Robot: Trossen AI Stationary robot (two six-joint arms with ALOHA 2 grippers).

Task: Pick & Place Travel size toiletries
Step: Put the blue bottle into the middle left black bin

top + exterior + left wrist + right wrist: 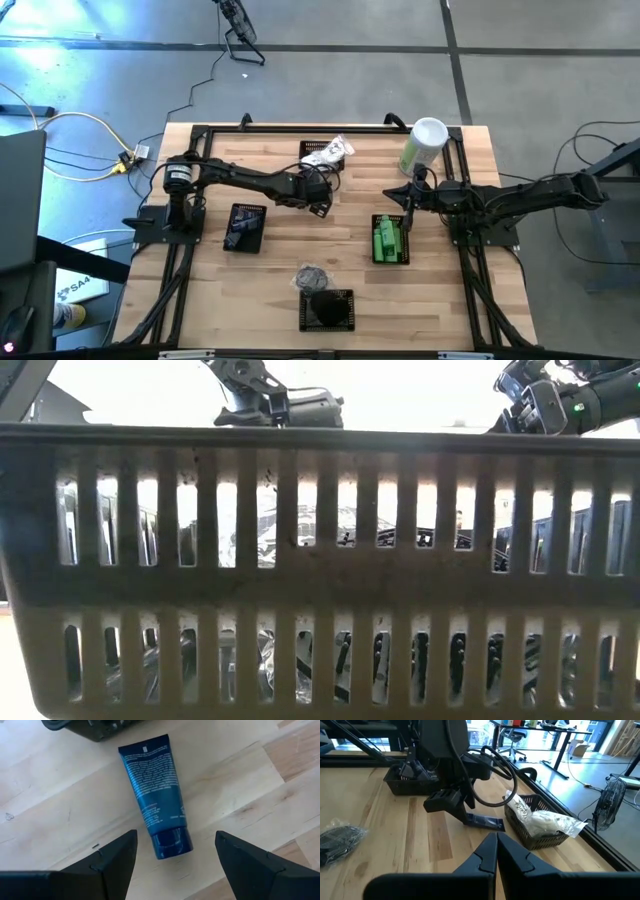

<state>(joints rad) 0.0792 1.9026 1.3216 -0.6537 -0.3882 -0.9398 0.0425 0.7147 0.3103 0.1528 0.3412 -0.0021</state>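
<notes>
Left wrist view: left gripper (pixel 172 857) spread above blue tube (pixel 155 795).

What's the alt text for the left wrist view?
A dark blue tube lies flat on the wooden table, cap end toward the camera, between the open fingers of the left gripper, which hovers above it without touching.

My arms are dark, jointed, black cables looping near left gripper (pixel 451 805); fingers (pixel 112 857) matte black wedges.
</notes>
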